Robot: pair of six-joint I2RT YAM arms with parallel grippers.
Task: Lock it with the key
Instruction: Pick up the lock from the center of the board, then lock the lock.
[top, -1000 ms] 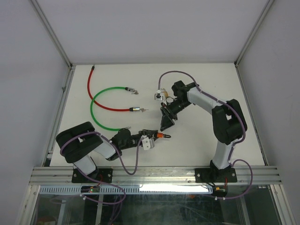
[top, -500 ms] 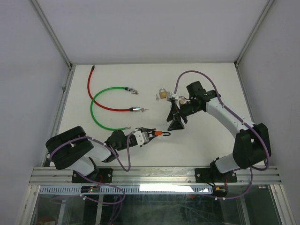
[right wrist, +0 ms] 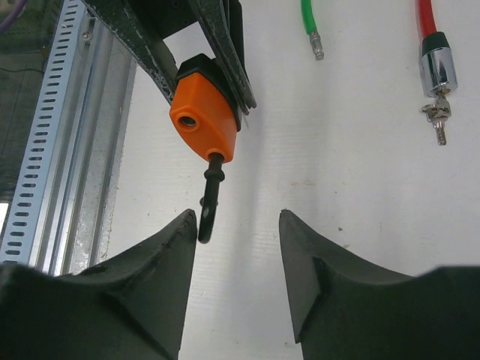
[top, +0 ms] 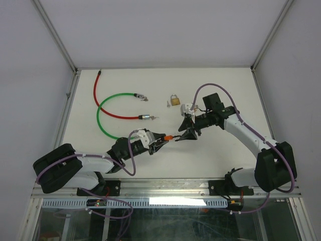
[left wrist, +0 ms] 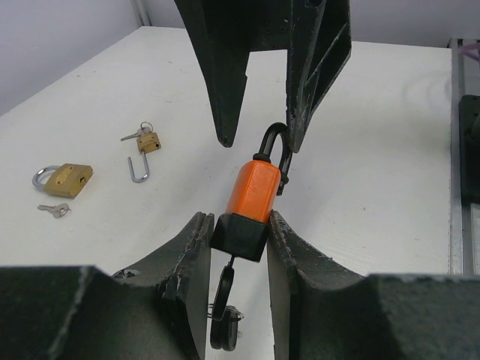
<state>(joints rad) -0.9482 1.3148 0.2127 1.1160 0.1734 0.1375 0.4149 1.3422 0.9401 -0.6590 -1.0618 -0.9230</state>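
Left end effector [top: 159, 140] clamped narrow on the black base of the orange padlock [top: 169, 138], held clear of the table [top: 225, 85], mid-table toward the near rail [top: 165, 187]. A dark key [left wrist: 225, 330] hangs from its underside. Shackle [right wrist: 208, 214] swung open; one socket in the orange body is bare.

Right end effector [top: 186, 134] meets it head-on, jaws spread partway, gripping nothing. The shackle sits between its fingers, close against one; cannot tell if it touches.

Bare table lies right of the meeting point. Brass padlock [top: 174, 100] just behind, small key [left wrist: 54, 210] beside it. Green cable [top: 99, 118] and red cable [top: 95, 90] curl on the left, near that edge.
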